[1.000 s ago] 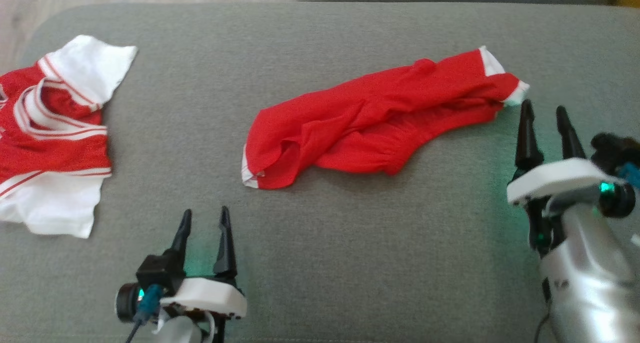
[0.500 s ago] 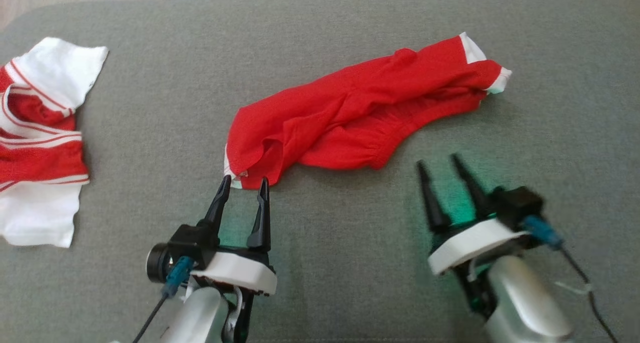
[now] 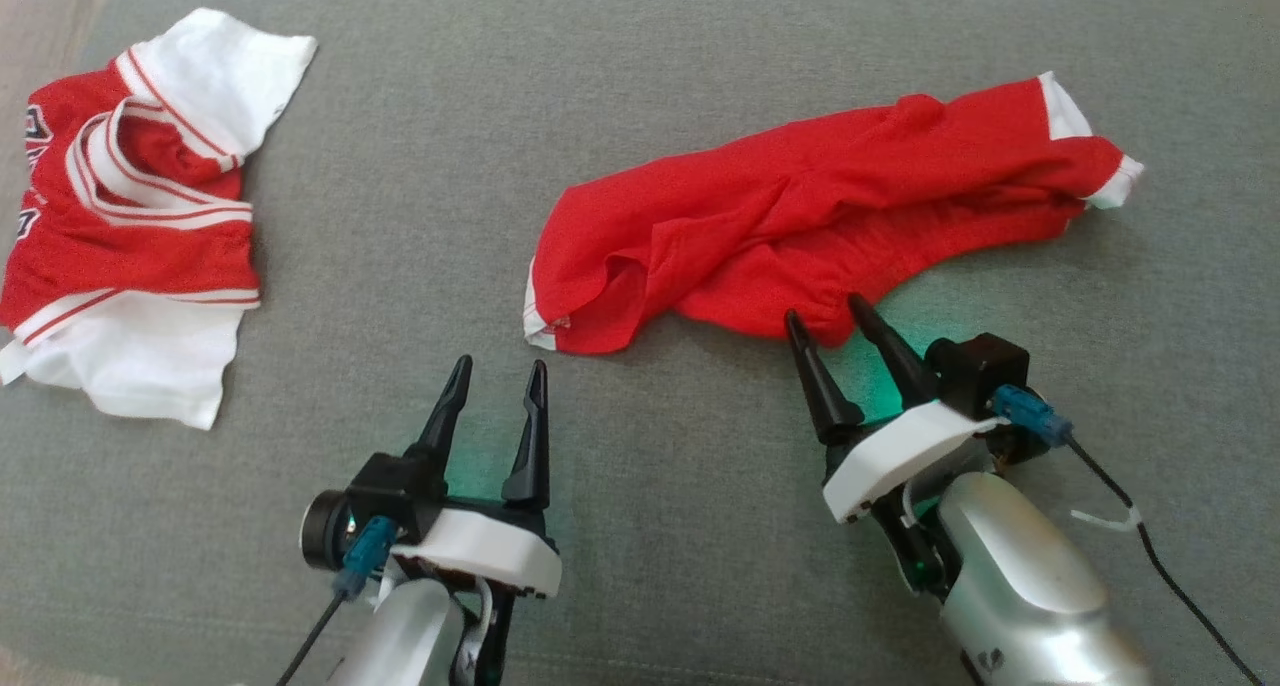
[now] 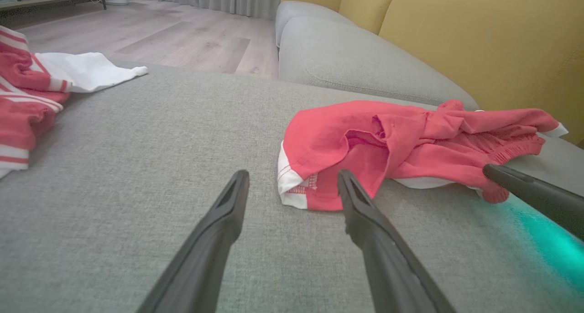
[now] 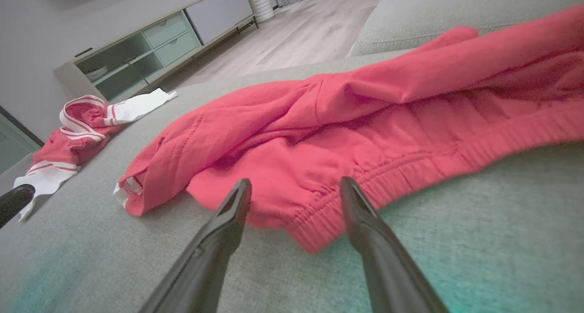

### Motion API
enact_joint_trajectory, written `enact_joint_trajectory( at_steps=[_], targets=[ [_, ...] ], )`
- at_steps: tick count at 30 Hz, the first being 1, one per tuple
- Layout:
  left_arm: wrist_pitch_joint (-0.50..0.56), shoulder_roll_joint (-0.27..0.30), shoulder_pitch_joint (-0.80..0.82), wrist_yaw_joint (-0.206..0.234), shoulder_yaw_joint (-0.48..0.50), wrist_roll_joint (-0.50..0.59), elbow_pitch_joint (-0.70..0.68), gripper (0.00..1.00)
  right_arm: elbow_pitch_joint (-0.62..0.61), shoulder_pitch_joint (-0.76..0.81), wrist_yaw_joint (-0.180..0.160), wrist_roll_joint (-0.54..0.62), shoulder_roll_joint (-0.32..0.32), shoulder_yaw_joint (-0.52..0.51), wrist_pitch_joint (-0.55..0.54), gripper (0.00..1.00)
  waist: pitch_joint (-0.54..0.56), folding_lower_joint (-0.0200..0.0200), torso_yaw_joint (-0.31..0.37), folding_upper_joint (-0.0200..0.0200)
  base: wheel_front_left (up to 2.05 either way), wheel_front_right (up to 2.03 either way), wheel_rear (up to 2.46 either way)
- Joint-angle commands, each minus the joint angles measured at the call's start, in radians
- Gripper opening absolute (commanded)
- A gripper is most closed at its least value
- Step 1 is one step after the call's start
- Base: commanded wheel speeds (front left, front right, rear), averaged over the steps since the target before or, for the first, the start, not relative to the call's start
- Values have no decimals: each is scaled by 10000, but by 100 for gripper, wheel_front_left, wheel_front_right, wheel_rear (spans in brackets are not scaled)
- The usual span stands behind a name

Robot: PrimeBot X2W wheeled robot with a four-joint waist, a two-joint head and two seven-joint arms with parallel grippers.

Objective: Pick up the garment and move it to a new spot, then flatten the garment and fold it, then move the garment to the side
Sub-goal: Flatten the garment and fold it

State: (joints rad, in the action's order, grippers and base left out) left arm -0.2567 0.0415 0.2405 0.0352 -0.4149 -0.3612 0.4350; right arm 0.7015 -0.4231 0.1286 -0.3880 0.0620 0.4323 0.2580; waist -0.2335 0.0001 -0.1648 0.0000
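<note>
Red shorts (image 3: 800, 226) lie crumpled, stretched diagonally across centre of grey seat cushion (image 3: 650, 546). White-trimmed leg hem (image 4: 289, 185) at near-left end, other trimmed leg at far right. R gripper (image 3: 822, 308): fingers apart, nothing clamped, tips right at elastic waistband (image 5: 319, 226) on near edge, its bulge between them. L gripper (image 3: 500, 364): fingers apart too, empty, tips near the hem w/ bare cushion between. Red-and-white jersey (image 3: 130, 236) heaped well apart at cushion's left end.
</note>
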Motion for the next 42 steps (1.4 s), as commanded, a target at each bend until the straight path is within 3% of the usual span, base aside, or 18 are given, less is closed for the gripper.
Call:
enact_joint_trajectory(
  at_steps=[1, 2, 3, 12, 13, 14, 15, 16, 33, 34, 35, 36, 37, 42],
  targets=[
    [-51, 87, 84, 71, 353, -43, -264, 100, -197, -148, 21, -76, -113, 234, 38, 43, -25, -1, -88, 0, 0, 0, 0],
    [-51, 87, 54, 81, 380, -48, -264, 100, -194, -155, 21, -108, -114, 306, 38, 13, -22, -1, -99, 0, 0, 0, 0],
    [-51, 87, 24, 93, 413, -51, -266, 100, -206, -151, 21, -126, -114, 347, 38, 0, -13, -1, -95, 0, 0, 0, 0],
    [-51, 87, -158, 133, 695, -22, -243, 100, -550, 281, 21, -154, -12, 282, 38, 0, 103, -1, 227, 0, 0, 0, 0],
    [-51, 87, -158, 126, 716, -13, -244, 100, -639, 389, 21, -169, 3, 273, 38, 11, 102, -1, 260, 0, 0, 0, 0],
    [-51, 87, -155, 117, 727, -4, -244, 100, -711, 509, 21, -200, 13, 268, 38, 29, 106, -1, 281, 0, 0, 0, 0],
    [-51, 87, -152, 110, 736, 2, -243, 100, -772, 620, 21, -229, 25, 267, 38, 94, 107, -1, 297, 0, 0, 0, 0],
    [-51, 87, -145, 103, 738, 8, -237, 100, -815, 729, 21, -273, 31, 252, 38, 100, 115, -1, 305, 0, 0, 0, 0],
    [-51, 87, -214, 8, 783, 151, -116, 100, -460, 480, 21, -198, -21, -46, 38, 100, -28, -1, -378, 0, 0, 0, 0],
    [-51, 87, -226, 7, 780, 149, -114, 100, -483, 414, 21, -201, -30, -20, 38, 93, -46, -1, -424, 0, 0, 0, 0],
    [-51, 87, -240, 15, 791, 146, -115, 100, -583, 346, 21, -200, -38, -6, 38, 49, -53, -1, -453, 0, 0, 0, 0],
    [-51, 87, -263, 24, 812, 138, -112, 100, -739, 296, 21, -173, -44, -17, 38, 20, -47, -1, -470, 0, 0, 0, 0],
    [-51, 87, -296, 32, 834, 129, -106, 100, -893, 277, 21, -154, -49, -44, 38, 0, -35, -1, -477, 0, 0, 0, 0],
    [-51, 87, -551, 53, 945, 85, -33, 100, -2029, 219, 21, 90, -62, -384, 38, 0, 246, -1, -383, 0, 0, 0, 0]
  ],
)
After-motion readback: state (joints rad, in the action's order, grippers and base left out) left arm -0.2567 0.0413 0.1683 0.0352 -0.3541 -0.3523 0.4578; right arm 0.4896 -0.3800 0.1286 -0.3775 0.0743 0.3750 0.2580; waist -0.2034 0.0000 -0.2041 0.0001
